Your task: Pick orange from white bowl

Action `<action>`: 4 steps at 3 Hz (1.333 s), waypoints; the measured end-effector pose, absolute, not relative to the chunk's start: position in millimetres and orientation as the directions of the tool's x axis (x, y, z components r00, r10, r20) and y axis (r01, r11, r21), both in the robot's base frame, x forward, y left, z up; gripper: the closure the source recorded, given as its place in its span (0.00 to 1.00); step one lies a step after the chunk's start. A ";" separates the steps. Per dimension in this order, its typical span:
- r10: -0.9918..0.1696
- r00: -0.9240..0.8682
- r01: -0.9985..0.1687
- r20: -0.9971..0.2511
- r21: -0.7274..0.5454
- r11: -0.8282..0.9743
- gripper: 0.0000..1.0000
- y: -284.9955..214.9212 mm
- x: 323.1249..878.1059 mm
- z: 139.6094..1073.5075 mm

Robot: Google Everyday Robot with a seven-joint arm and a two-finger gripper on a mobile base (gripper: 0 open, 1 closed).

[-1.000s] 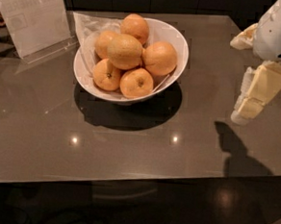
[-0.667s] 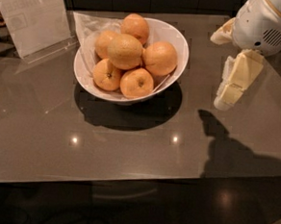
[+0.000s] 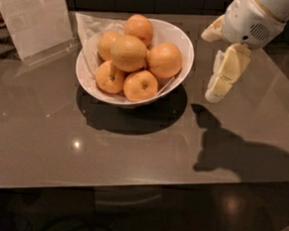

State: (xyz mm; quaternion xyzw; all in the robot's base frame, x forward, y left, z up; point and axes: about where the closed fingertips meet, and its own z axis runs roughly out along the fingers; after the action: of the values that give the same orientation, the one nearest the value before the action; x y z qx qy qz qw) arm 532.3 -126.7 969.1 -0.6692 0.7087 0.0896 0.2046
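The white bowl [image 3: 187, 43] stands on the grey table, back centre, and holds several oranges. The orange [image 3: 128, 53], the largest and palest, lies on top in the middle of the pile. Smaller, brighter oranges lie around it, two at the front [image 3: 141, 85] with dark stem dimples. My gripper [image 3: 209, 67] hangs from the white arm at the upper right, just right of the bowl's rim and above the table. Its cream fingers [image 3: 224, 73] stand apart, with nothing between them.
A clear sign holder [image 3: 33, 16] with a paper sheet stands at the back left. A crumpled clear wrap [image 3: 90, 24] sticks up from the bowl's left rear. The table's front edge [image 3: 129, 188] runs across the lower part; dark floor lies below it.
My gripper has moved left, from the table's right edge to just beside the bowl's right rim. The bowl and oranges have not moved.
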 end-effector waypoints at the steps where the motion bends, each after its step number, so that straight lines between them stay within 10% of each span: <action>1: -0.899 -0.041 -0.979 -0.435 -0.164 0.124 0.00 -131.9 532.2 971.1; 4: -0.867 0.164 -0.982 -0.471 -0.161 -0.098 0.00 -37.7 577.8 973.9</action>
State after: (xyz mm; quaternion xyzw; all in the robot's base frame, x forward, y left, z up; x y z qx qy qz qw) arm 577.8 -37.7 973.9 -0.7295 0.6336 0.1294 0.2225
